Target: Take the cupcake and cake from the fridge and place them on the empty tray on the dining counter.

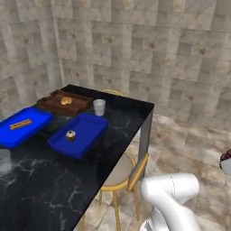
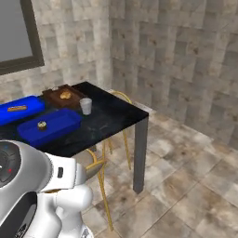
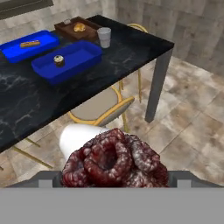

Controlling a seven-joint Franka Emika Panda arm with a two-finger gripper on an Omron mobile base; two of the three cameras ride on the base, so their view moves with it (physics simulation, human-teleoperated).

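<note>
The cake [image 3: 114,159], dark red and lumpy, sits right in front of the hand camera between the jaws and hides the fingertips. In the left base view a sliver of the cake [image 1: 225,156] and my gripper [image 1: 228,168] show at the right edge, over the floor and off the end of the dining counter [image 1: 54,180]. On the counter lies the blue tray [image 1: 90,128] [image 3: 83,54] with the cupcake [image 1: 70,135] [image 2: 42,125] [image 3: 58,60] inside, near its left end. The fridge is out of view.
A second blue tray [image 1: 20,124] holds a tan bread stick. A brown tray [image 1: 63,103] with a bun stands at the back. A cup [image 1: 99,107] stands beside the tray, a glass [image 1: 4,160] at the left. Yellow-legged stools [image 1: 119,173] stand under the counter.
</note>
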